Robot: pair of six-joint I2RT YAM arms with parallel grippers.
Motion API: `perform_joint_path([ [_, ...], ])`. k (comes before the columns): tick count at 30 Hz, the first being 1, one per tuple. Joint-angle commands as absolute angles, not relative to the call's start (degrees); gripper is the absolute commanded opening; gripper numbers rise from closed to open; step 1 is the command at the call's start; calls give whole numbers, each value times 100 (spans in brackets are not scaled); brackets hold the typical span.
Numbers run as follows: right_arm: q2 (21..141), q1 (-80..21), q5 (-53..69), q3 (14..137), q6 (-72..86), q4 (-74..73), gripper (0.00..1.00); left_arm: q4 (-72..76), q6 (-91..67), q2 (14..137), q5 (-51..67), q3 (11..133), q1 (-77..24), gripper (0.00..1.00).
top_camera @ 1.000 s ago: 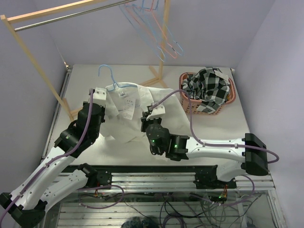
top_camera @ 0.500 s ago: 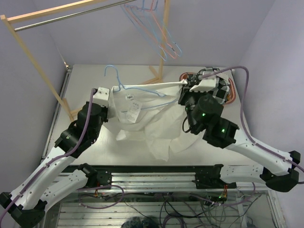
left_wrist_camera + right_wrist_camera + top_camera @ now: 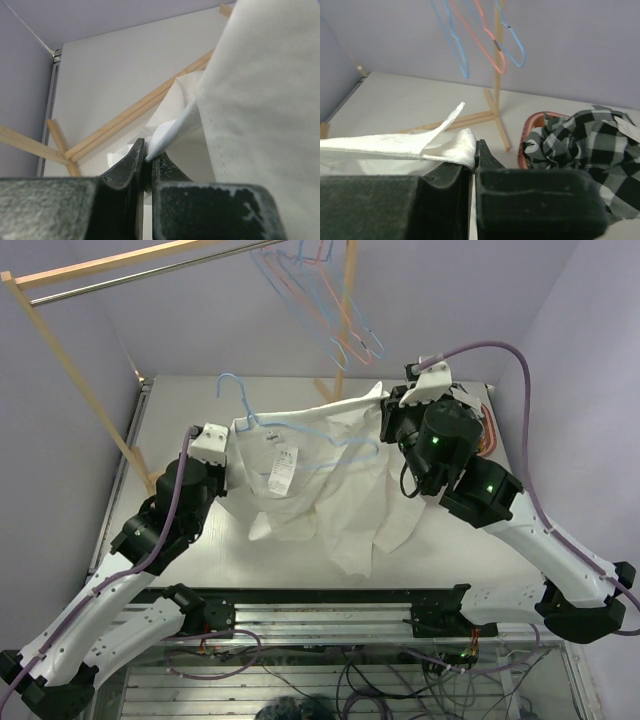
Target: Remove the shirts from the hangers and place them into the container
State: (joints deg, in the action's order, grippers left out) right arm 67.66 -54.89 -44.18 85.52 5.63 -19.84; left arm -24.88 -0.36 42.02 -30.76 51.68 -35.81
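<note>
White shirt (image 3: pixel 340 495) spans lilac-walled table (image 3: pixel 180 405), pinched by left claw (image 3: pixel 147 157) and right claw (image 3: pixel 474 150).

Pale lilac walls (image 3: pixel 560 320) close in a white desk (image 3: pixel 180 405) on three sides, a light wooden clothes rack (image 3: pixel 60 355) stands over its far left, and tangled cables (image 3: pixel 350 680) hang below its near edge.

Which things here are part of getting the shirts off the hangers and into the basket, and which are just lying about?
In the job: white shirt, blue hanger, checked shirt, pink basket, left gripper, right gripper.
Just there: empty hangers on the rail, wooden rack, cables.
</note>
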Motion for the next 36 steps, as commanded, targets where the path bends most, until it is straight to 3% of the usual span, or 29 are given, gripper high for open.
perform_joint_path([
  [1, 6656, -5375, -3321, 9007, 741, -2394, 0, -2471, 29, 4094, -3226, 5137, -3490, 7],
  [7, 6755, -5371, -2868, 9385, 850, -2500, 0, -2482, 37, 4115, -3178, 5143, -3487, 7],
  [8, 6831, -5372, -2762, 9460, 891, -2647, 7, -2472, 35, 4101, -3188, 5135, -3489, 7],
  [10, 6972, -5375, -2402, 9568, 977, -2996, 41, -2464, 35, 4066, -3207, 5122, -3489, 7],
  [13, 7012, -5372, -1912, 9548, 1001, -3367, 57, -2453, 31, 4049, -3207, 5118, -3489, 7],
  [31, 6887, -5372, 800, 9225, 414, -4253, 53, -2303, 187, 3772, -2502, 5035, -3485, 7],
  [34, 6833, -5371, 1088, 9031, 466, -4108, 48, -2308, 177, 3792, -2527, 5030, -3489, 7],
  [36, 6760, -5371, 1256, 8880, 554, -3947, 38, -2319, 163, 3820, -2562, 5037, -3489, 7],
])
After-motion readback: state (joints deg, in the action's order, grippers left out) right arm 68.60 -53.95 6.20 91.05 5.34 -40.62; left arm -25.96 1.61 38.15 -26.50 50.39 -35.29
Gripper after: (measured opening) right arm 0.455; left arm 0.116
